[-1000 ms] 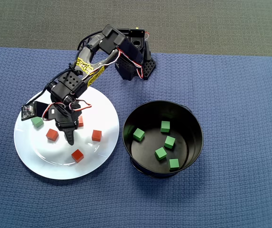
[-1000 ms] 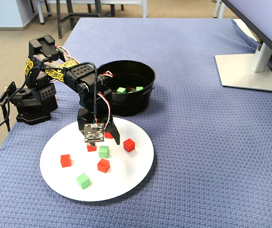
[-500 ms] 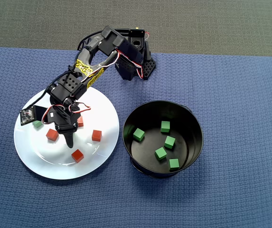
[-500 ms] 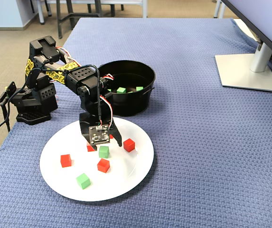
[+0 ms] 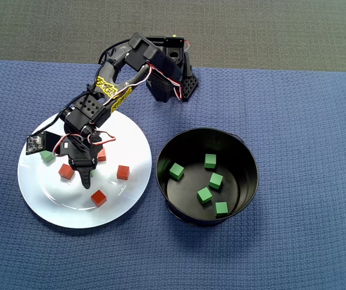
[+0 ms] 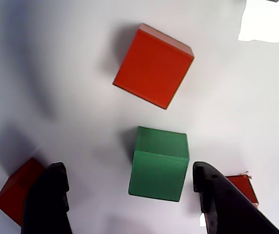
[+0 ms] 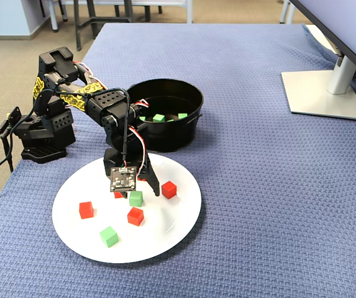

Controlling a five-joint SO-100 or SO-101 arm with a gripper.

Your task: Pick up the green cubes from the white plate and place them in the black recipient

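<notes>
In the wrist view a green cube (image 6: pixel 159 163) lies on the white plate (image 6: pixel 71 97) between my open gripper's (image 6: pixel 129 175) two black fingers, nearer the right one and touching neither. In the fixed view my gripper (image 7: pixel 134 189) hangs low over that cube (image 7: pixel 136 198), and a second green cube (image 7: pixel 109 236) lies nearer the plate's (image 7: pixel 178 217) front rim. From overhead, my gripper (image 5: pixel 83 175) hides the first cube; the other green cube (image 5: pixel 46 156) peeks out at the plate's (image 5: pixel 124 139) left. The black recipient (image 5: pixel 248 160) to the right holds several green cubes (image 5: pixel 204 194).
Red-orange cubes (image 5: pixel 122 172) (image 5: pixel 98 197) (image 5: pixel 66 171) lie scattered on the plate around my gripper; one (image 6: pixel 154 66) lies just beyond the green cube. The arm's base (image 5: pixel 169 75) stands at the back. A monitor foot (image 7: pixel 324 93) stands far right on the blue cloth.
My gripper has barely moved on the plate and still straddles the green cube. The cubes have not moved.
</notes>
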